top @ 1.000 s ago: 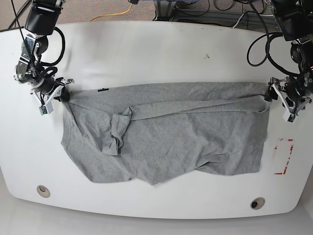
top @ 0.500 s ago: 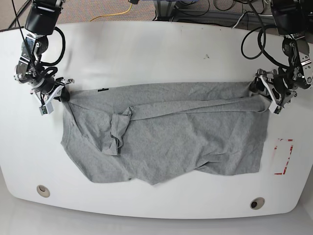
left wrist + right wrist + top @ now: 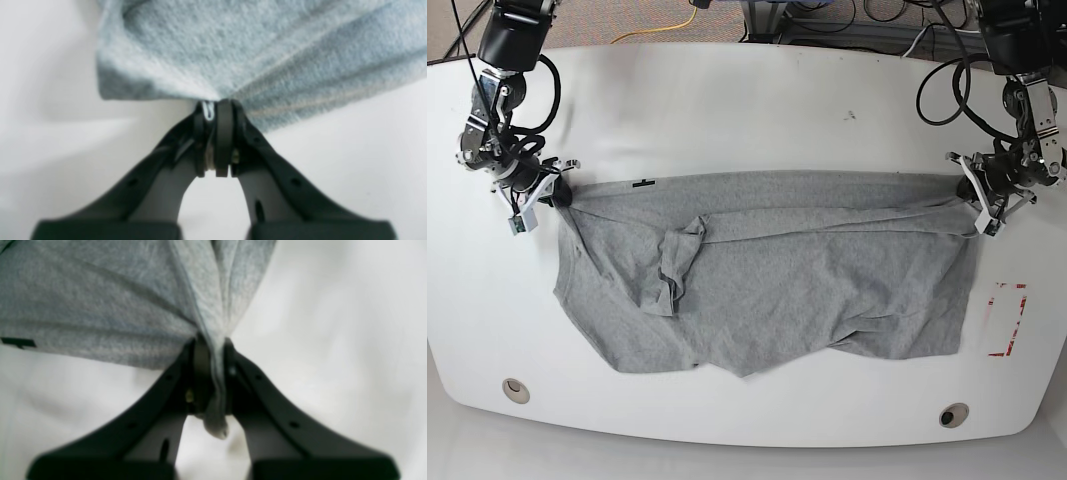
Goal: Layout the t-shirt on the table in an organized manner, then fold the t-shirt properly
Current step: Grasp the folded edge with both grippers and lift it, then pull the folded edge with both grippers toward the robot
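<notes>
My left gripper and right gripper each pinch a far corner of the t-shirt, stretching its top edge taut over the table to flatten it.

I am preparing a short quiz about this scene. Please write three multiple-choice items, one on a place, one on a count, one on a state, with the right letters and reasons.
1. Where is the red tape mark?
A. under the t-shirt
B. on the table beside the t-shirt, on the left arm's side
C. at the far edge

2. How many round holes show in the table?
A. one
B. two
C. four

3. What is the left gripper doing?
A. open above the table
B. shut on the t-shirt
C. holding a cable

Answers: 1 B, it lies bare beside the hem. 2 B, both near the front edge. 3 B, cloth is pinched there.
</notes>
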Robot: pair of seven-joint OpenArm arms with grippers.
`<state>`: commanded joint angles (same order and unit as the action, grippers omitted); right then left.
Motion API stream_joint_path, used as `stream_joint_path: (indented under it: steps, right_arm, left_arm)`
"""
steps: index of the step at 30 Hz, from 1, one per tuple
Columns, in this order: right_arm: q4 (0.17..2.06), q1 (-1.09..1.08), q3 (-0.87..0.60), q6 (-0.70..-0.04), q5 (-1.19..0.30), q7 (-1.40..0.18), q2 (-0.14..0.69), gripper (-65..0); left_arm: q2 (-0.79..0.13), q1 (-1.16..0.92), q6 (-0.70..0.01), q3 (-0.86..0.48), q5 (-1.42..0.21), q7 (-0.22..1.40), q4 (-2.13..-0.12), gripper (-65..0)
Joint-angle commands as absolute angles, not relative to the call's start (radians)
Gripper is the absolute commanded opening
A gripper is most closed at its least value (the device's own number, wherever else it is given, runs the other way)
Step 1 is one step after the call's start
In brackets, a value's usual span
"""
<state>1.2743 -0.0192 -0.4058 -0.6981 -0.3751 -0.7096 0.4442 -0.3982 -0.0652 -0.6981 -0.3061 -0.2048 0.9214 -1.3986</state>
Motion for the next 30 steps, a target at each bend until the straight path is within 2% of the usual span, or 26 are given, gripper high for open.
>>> stream_joint_path:
  steps: [6,12,17,25,30]
  right_arm:
    - [1.374,0.041,-0.438,-0.698,-0.377,-0.756,0.441,-64.5]
    - [1.546,0.142,-0.544,-0.698,-0.367,-0.855,0.395,-64.5]
    - [1.693,0.249,-0.619,-0.698,-0.366,-0.924,0.348,-64.5]
    - [1.822,0.394,-0.687,-0.698,-0.366,-0.989,0.295,-64.5]
    - [1.828,0.444,-0.730,-0.698,-0.366,-0.989,0.282,-64.5]
  left_arm:
    - [-0.369,-0.150,-0.698,-0.306,-0.202,0.931,-1.572,-64.9]
    - [-0.369,-0.216,-0.698,-0.309,-0.203,1.030,-1.707,-64.9]
    - [-0.372,-0.295,-0.698,-0.312,-0.203,1.041,-1.802,-64.9]
    - [-0.398,-0.392,-0.698,-0.312,-0.203,1.041,-1.834,-64.9]
    - [-0.398,-0.443,-0.698,-0.314,-0.203,1.041,-1.834,-64.9]
